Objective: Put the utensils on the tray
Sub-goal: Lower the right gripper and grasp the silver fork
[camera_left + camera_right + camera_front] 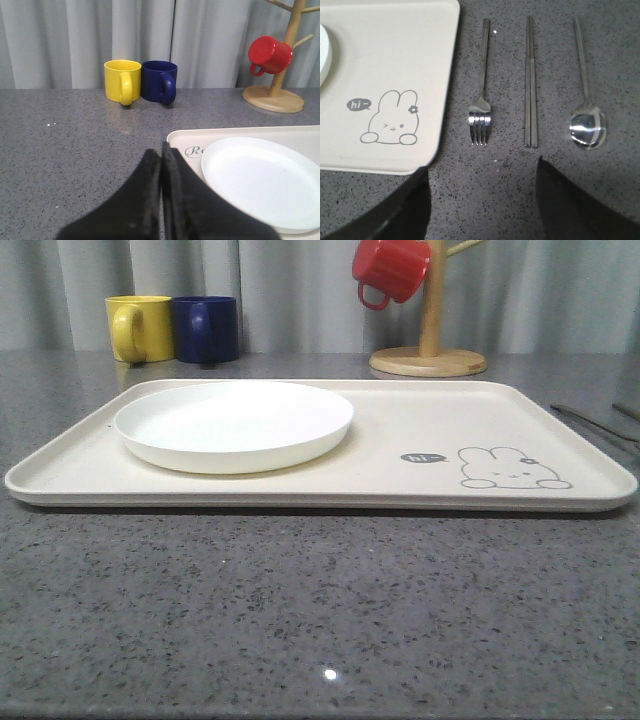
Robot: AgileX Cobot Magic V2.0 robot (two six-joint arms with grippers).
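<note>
The cream tray [400, 420] lies across the grey table, with the white plate [233, 425] on its left half. Off the tray's right edge the fork [481, 107], the chopsticks [530, 85] and the spoon [587, 125] lie side by side on the table, parallel to the tray's [395, 60] side. My right gripper [481, 165] hovers open above bare table just short of the fork's tines, nothing between its fingers. My left gripper [161, 150] is shut and empty, over the table by the tray's [240, 134] left corner, beside the plate [265, 182].
A yellow mug [140, 328] and a blue mug [205, 328] stand behind the tray at the back left. A red mug [392, 268] hangs on a wooden stand [428, 360] at the back right. A curtain closes off the rear.
</note>
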